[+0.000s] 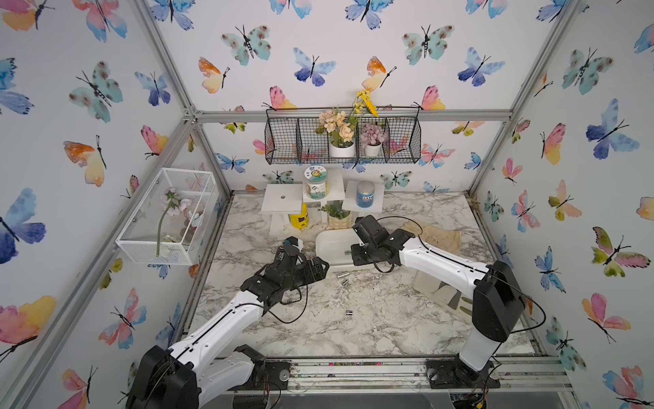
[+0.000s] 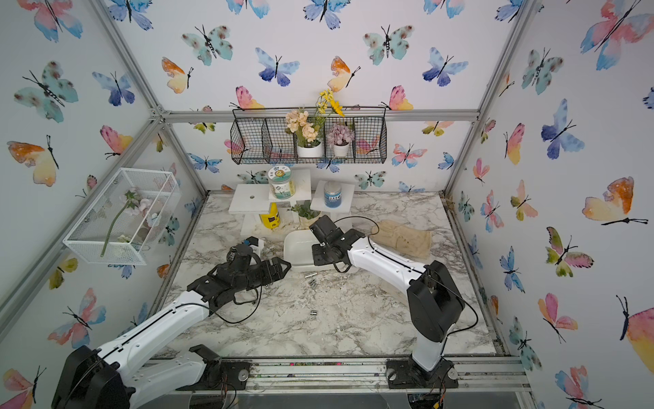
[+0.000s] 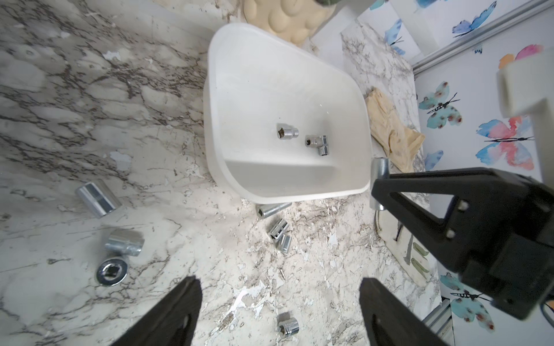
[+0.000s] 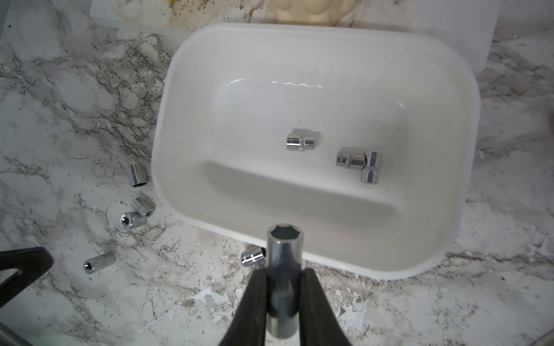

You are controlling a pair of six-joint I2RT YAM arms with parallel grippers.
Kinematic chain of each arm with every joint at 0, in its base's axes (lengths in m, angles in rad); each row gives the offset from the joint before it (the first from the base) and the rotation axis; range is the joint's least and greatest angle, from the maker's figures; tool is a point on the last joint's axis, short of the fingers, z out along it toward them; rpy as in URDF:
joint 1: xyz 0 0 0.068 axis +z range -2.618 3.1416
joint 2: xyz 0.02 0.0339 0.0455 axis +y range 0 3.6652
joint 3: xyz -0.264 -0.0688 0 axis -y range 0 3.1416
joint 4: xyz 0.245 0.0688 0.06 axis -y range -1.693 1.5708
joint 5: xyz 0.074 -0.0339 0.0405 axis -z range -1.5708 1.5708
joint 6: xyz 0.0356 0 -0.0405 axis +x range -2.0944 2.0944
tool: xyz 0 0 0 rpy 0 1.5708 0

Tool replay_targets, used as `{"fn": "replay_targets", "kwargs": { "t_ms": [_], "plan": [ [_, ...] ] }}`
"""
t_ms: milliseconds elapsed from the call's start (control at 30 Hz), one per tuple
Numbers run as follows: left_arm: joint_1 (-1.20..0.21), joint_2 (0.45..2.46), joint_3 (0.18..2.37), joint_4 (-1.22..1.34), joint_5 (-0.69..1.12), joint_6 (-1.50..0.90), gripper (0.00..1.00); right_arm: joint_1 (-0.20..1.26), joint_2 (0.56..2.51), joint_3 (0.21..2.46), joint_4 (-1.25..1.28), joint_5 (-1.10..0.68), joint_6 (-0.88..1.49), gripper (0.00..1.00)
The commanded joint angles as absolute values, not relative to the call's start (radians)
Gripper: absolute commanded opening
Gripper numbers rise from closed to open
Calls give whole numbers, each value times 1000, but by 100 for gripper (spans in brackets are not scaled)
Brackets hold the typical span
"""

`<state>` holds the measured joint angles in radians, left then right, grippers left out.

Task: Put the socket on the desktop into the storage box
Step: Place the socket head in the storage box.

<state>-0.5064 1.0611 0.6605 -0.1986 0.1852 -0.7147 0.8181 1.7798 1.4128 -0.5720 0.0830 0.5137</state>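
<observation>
While the top views hide the grip, the right wrist cam shows the right pincer clamped on a long socket, storage box just ahead; left pincer gapes wide over the desktop.

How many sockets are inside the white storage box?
3: a lone socket mid-floor; two touching sockets forming an L beside it. The right gripper holds a fourth socket.

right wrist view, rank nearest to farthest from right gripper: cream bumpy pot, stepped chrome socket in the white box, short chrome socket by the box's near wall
1. short chrome socket, on the marble desktop beside the right gripper.
2. stepped chrome socket, inside the white storage box.
3. cream bumpy pot, past the box's far rim.
</observation>
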Motion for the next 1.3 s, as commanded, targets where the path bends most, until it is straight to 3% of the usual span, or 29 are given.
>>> {"fn": "replay_targets", "kwargs": {
  "t_ms": [0,533,1267],
  "plan": [
    [-480,1030,648,-248,211,-689,88,822,1834,1475,-595,88,482,19],
    [-435,957,597,-248,245,-698,88,822,2117,1748,-637,81,457,19],
    [-425,953,555,-234,247,-711,88,822,2288,1879,-666,89,458,21]
  ]
}}
